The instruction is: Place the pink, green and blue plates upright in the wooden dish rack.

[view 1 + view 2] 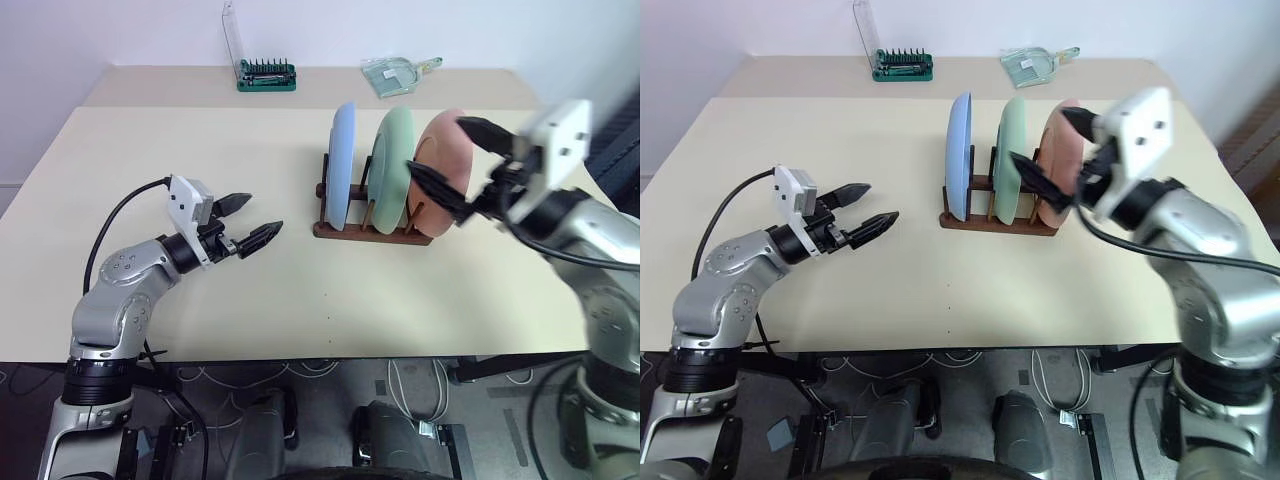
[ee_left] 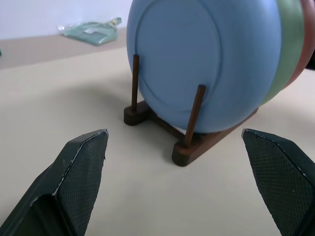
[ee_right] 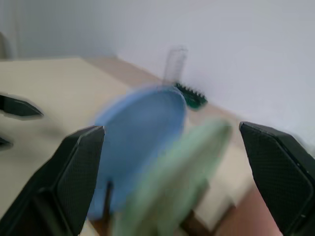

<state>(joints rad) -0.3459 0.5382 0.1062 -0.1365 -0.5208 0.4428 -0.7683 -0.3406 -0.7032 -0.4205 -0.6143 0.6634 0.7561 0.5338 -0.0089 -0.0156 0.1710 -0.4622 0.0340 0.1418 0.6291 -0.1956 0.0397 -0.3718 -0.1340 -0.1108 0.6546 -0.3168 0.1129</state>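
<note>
Blue plate (image 1: 342, 165), green plate (image 1: 393, 170) and pink plate (image 1: 442, 165) all stand upright in the wooden dish rack (image 1: 372, 230), mid-table (image 1: 200, 300). Left tool (image 1: 248, 220) spread, empty, hovering well left of the rack. Right tool (image 1: 455, 160) spread, empty, raised by the pink plate. Green bit tray (image 1: 266, 75) at the far edge.

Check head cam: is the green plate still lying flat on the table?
No. The green plate stands upright in the wooden dish rack, between the blue plate and the pink plate.
</note>
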